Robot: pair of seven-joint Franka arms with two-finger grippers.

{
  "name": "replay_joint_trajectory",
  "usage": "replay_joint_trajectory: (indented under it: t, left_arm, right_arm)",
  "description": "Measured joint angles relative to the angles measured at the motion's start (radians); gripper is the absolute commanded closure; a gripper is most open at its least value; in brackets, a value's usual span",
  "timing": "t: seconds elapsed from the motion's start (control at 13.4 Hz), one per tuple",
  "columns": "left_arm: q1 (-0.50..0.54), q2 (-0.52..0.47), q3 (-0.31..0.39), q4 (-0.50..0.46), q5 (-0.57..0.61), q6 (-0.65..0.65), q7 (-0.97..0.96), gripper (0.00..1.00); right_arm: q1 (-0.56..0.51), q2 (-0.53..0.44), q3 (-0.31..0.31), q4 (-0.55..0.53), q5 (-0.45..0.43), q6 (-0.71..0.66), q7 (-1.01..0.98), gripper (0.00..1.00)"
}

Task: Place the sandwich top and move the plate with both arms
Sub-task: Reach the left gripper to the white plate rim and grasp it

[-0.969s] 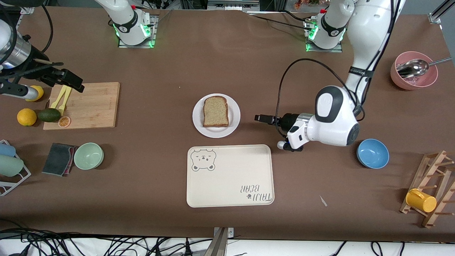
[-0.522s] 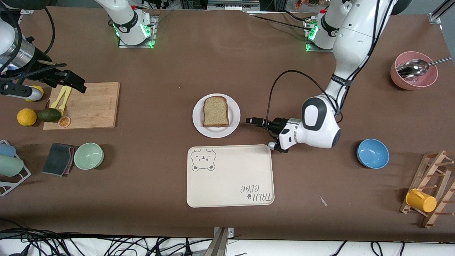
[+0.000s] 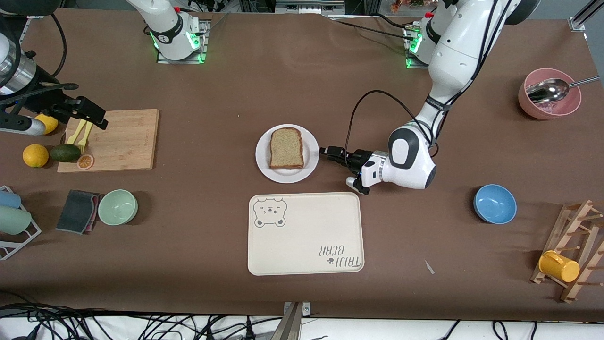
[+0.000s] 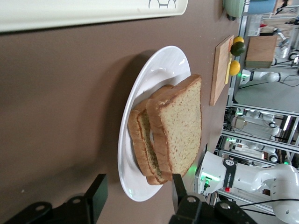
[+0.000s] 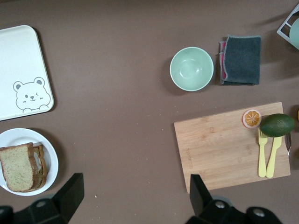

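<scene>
Left claw (image 3: 325,152) faces one plate (image 3: 287,175) bearing two slices (image 4: 159,135).

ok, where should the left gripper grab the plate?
Probably the bare rim of the plate at the left arm's end. The left gripper sits low beside it, fingers open astride that edge. The sandwich top covers the middle, and the thin raised lip suits a side-on pinch.

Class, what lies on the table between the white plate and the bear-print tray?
Nothing: only bare brown tablecloth separates the plate from the bear-print tray, as the front view shows.
</scene>
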Motion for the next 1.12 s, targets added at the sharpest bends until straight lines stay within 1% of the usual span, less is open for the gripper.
replay_joint_trajectory:
  t: [0.22, 0.37, 0.6, 0.67, 0.75, 0.89, 0.97, 1.12]
  left_arm:
    - [-0.025, 0.022, -0.001, -0.017, -0.056, 0.053, 0.05, 0.38]
    - [-0.045, 0.028, -0.001, -0.017, -0.095, 0.067, 0.056, 0.41]
    - [-0.06, 0.031, -0.001, -0.017, -0.105, 0.089, 0.062, 0.55]
    - [-0.06, 0.035, -0.001, -0.018, -0.105, 0.103, 0.075, 0.56]
    - [-0.06, 0.042, 0.0, -0.018, -0.11, 0.109, 0.091, 0.61]
    - [-0.06, 0.051, 0.0, -0.018, -0.121, 0.111, 0.114, 0.66]
    - [-0.06, 0.051, 0.0, -0.018, -0.121, 0.112, 0.117, 0.71]
    - [-0.06, 0.052, 0.0, -0.018, -0.121, 0.112, 0.124, 0.85]
  right_arm:
    - [0.0, 0.0, 0.0, 0.0, -0.001, -0.013, -0.005, 0.0]
    - [0.0, 0.001, 0.0, 0.0, -0.001, -0.048, -0.006, 0.0]
    - [0.0, 0.003, -0.002, 0.0, -0.001, -0.071, -0.006, 0.0]
    - [0.0, 0.003, -0.002, 0.0, -0.001, -0.077, -0.006, 0.0]
    - [0.0, 0.003, -0.001, 0.0, -0.001, -0.082, -0.006, 0.0]
    - [0.0, 0.003, -0.001, 0.0, -0.001, -0.089, -0.006, 0.0]
    - [0.0, 0.003, -0.001, 0.0, -0.001, -0.09, -0.006, 0.0]
    - [0.0, 0.003, -0.007, 0.001, -0.001, -0.095, -0.006, 0.0]
